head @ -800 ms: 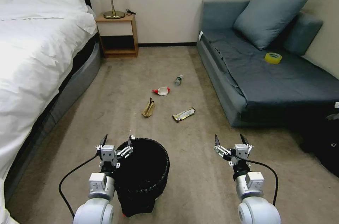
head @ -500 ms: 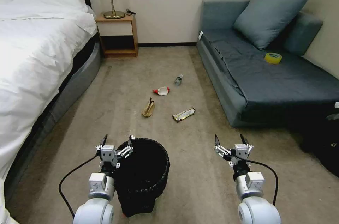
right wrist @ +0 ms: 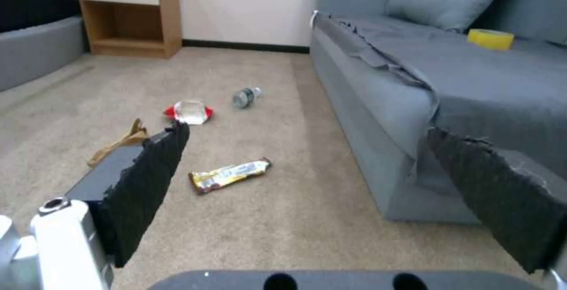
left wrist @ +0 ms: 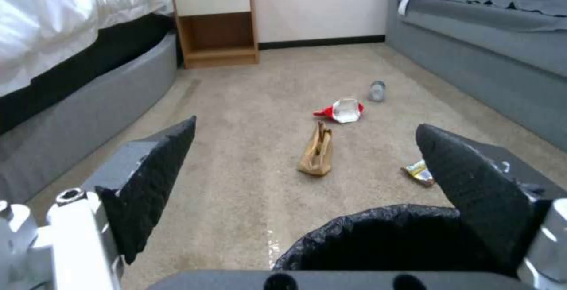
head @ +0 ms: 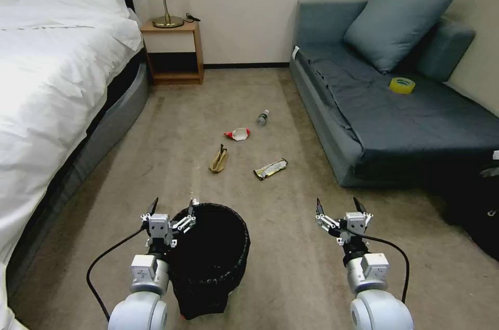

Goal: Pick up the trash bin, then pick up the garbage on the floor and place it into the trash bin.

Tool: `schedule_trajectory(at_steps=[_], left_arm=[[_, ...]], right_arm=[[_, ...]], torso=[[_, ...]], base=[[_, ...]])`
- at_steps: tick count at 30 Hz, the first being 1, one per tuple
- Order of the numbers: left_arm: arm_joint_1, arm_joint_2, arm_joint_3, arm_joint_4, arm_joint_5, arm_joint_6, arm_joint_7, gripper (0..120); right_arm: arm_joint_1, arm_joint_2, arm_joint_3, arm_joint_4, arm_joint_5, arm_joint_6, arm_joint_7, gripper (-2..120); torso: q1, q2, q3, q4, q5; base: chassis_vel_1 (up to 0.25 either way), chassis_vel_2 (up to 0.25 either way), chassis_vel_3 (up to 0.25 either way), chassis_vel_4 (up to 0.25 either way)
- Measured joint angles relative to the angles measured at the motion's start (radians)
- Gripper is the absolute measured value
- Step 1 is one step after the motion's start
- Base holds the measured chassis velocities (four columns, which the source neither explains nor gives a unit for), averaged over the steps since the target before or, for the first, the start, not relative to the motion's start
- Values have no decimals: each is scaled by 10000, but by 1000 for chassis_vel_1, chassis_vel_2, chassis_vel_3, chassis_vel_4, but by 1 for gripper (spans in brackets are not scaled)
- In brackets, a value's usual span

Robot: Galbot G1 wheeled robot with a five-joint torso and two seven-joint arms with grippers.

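The black trash bin (head: 210, 260) stands on the carpet close in front of me, lined with a crinkled black bag. My left gripper (head: 172, 205) is open over the bin's left rim (left wrist: 384, 232), one finger above the rim and the other outside it. My right gripper (head: 338, 205) hovers open over bare floor to the bin's right. Farther ahead lies the garbage: a shiny wrapper (head: 270, 169), a brown paper bag (head: 219, 159), a red-and-white packet (head: 238, 134) and a small bottle (head: 263, 118). The right wrist view shows the wrapper (right wrist: 229, 175) nearest.
A white bed (head: 47, 91) runs along the left. A wooden nightstand (head: 174, 49) with a lamp stands at the back wall. The grey sofa (head: 405, 111) on the right carries a cushion and a yellow tape roll (head: 402, 85). Open carpet lies between them.
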Motion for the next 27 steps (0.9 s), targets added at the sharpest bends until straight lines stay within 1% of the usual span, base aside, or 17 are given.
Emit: schedule_trajectory(at_steps=[8,9,10,11,14,15,16,17,18,19,20,21,22,24,27], left_arm=[[1,-5,-3,-9,-4,29,-2,100],[5,-26,-14,-67,-15,112,-13,100],[18,-103,-54,-263,-47,354,-87,100],[18,-103,-54,-263,-47,354,-87,100],[72,-456,-234,-1180,-209,1413,-425,100],[72,-456,-234,-1180,-209,1413,-425,100],[88,-556,-283,-1429,-255,1708,-516,100],[114,-723,-367,-1867,-325,2197,-676,100],[123,-747,-392,-2007,-353,2296,-707,100],[154,-736,-410,-2091,-397,2429,-720,100],[154,-736,-410,-2091,-397,2429,-720,100],[218,-693,-478,-2301,-483,2682,-788,100],[302,-619,-590,-2668,-612,3052,-886,100],[438,-516,-747,-3168,-802,3623,-1044,100],[468,-490,-770,-3263,-852,3752,-1069,100]], right_arm=[[-1,6,14,42,4,-40,13,100],[0,53,92,255,42,-269,101,100],[9,122,221,589,107,-605,244,100],[9,122,221,589,107,-605,244,100],[32,366,630,1671,335,-1750,731,100],[32,366,630,1671,335,-1750,731,100],[39,424,734,1951,391,-2040,851,100],[54,519,897,2391,484,-2511,1044,100],[62,616,1048,2798,572,-2947,1226,100],[70,685,1165,3103,634,-3267,1365,100],[70,685,1165,3103,634,-3267,1365,100],[83,733,1278,3367,716,-3536,1477,100],[181,620,1509,3576,1009,-3844,1569,100],[232,340,1715,3689,1292,-4051,1622,100],[238,217,1799,3712,1361,-4085,1641,100]], torso=[[0,0,0,0,0],[0,0,1,0,3],[0,0,0,1,-2],[0,0,0,1,-2],[0,0,0,0,0],[0,0,0,0,0],[0,0,0,0,0],[0,0,0,0,0],[0,0,0,0,5],[0,0,0,-1,0],[0,0,0,-1,0],[0,0,0,-1,-10],[-1,0,-1,-2,0],[0,0,-1,2,3],[0,0,0,1,3]], base=[[0,0,0,0],[0,0,0,0],[0,0,0,0],[0,0,0,0],[0,0,0,0],[0,0,0,0],[0,0,0,0],[0,0,0,0],[0,0,0,0],[0,0,0,0],[0,0,0,0],[0,0,0,0],[0,0,0,0],[0,0,0,0],[0,0,0,0]])
